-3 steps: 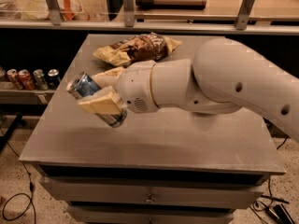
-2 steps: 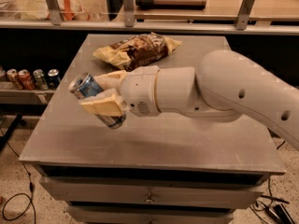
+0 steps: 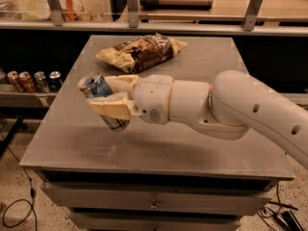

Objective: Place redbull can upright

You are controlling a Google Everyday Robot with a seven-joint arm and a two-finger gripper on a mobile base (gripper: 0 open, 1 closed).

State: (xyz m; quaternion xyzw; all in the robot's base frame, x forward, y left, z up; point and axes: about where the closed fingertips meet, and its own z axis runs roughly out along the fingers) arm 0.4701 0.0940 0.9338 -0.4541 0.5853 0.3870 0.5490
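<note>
The redbull can point(image 3: 97, 87) is a slim blue and silver can, tilted with its silver top pointing up and to the left. My gripper point(image 3: 111, 96) is shut on it, with cream fingers point(image 3: 111, 108) on either side of its body. The can's lower end point(image 3: 114, 124) is close over the left part of the grey table point(image 3: 159, 148); I cannot tell if it touches. My white arm reaches in from the right.
A crumpled brown and yellow chip bag point(image 3: 142, 52) lies at the back of the table. A row of small cans point(image 3: 32, 81) stands on a low shelf to the left. A railing and counter run behind. Cables lie on the floor.
The arm has shifted a little with the can in the gripper, and the can now stands somewhat closer to upright. The grip has not changed.
</note>
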